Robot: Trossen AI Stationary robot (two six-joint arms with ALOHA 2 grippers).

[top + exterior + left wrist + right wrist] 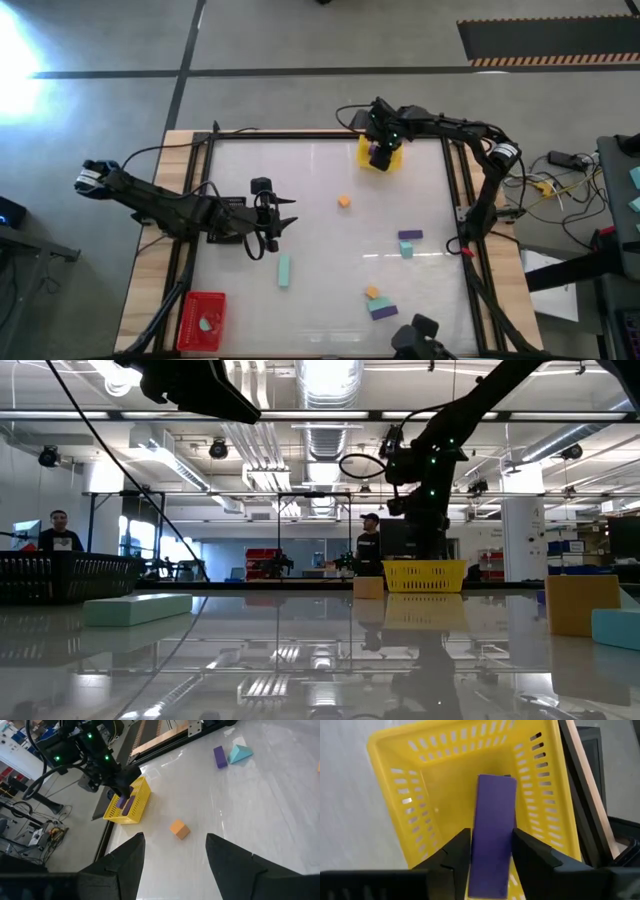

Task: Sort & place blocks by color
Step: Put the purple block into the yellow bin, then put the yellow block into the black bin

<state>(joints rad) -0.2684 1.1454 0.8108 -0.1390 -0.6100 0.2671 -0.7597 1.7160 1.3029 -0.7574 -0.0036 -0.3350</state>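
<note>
In the right wrist view the near end of the purple bar [491,835] is running off the picture's edge between the right claw [491,851] fingers, so contact is hiding there. From above, that claw is covering most of the yellow tray [366,157]. The red tray [201,322] is holding something too small to identify.

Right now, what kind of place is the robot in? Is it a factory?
More likely a big robot lab or workshop. The low view shows a high ceiling with bare pipes and ducts, long light strips, and people among benches far behind the white table. Cables and gear sit beside it.
</note>
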